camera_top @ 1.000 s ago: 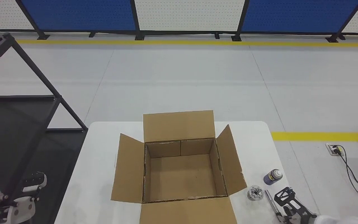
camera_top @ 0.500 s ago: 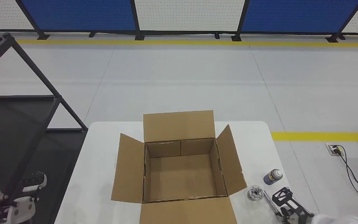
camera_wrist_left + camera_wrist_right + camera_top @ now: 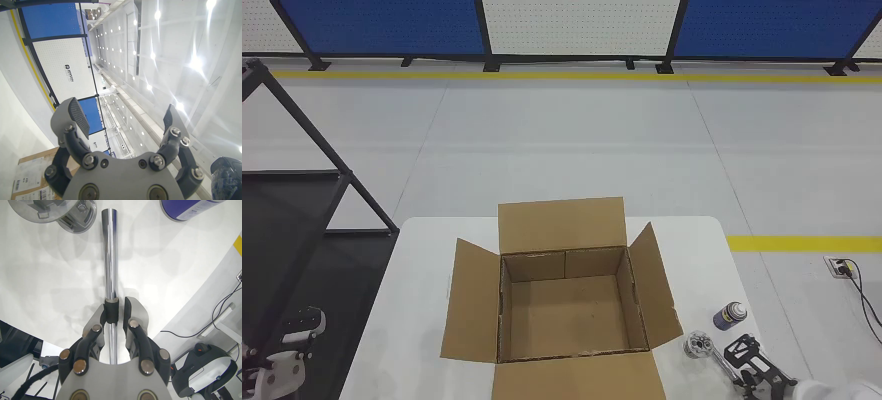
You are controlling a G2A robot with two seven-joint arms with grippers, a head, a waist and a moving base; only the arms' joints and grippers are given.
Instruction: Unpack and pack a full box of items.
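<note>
An open cardboard box [image 3: 562, 225] sits mid-table with all flaps spread and nothing inside. At the table's near right corner lies a chrome rod [image 3: 109, 256] with a black band. My right gripper [image 3: 115, 308] straddles that band: one pad touches it, the other stands a narrow gap away, and the gripper is closing. From above, the right gripper [image 3: 742, 358] lies just right of the rod [image 3: 720, 365]. A round metal part [image 3: 699, 346] and a blue can [image 3: 730, 316] stand close by. My left gripper [image 3: 122, 106] points up at the ceiling, open and holding nothing.
The white table [image 3: 422, 300] has bare room left of the box. A black metal rack [image 3: 302, 200] stands off the table's left side. The table edge curves close past the right gripper, with cables [image 3: 217, 317] on the floor beyond. A labelled cardboard face [image 3: 34, 170] shows beside the left gripper.
The right gripper has shifted a little to the left, onto the rod beside the round metal part. The box, can and left arm have stayed put.
</note>
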